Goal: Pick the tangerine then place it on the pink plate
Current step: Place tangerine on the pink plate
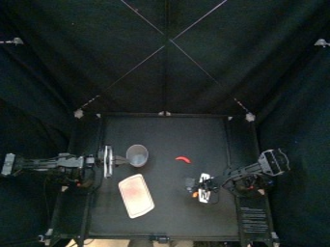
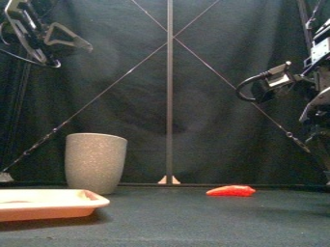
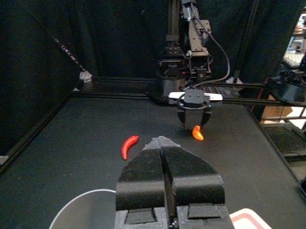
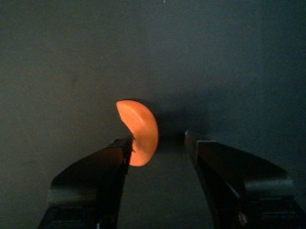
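The tangerine [image 4: 140, 131] is an orange segment lying on the black table, seen also in the top view [image 1: 202, 196] and the left wrist view [image 3: 198, 133]. My right gripper [image 4: 158, 143] hangs over it, open, one jaw on each side, and the segment lies close to one jaw. In the top view the right gripper [image 1: 204, 183] is right of centre. The pink plate [image 1: 137, 194] lies at the front left, also seen low in the front view [image 2: 45, 203]. My left gripper [image 3: 167, 183] is shut on nothing and rests at the table's left side [image 1: 103, 160].
A tall grey speckled cup [image 1: 137, 154] stands behind the plate, near the left gripper [image 2: 96, 162]. A red toy chili [image 1: 186, 159] lies mid-table between the cup and the right gripper, in the front view [image 2: 231, 190] and left wrist view [image 3: 129, 146] too.
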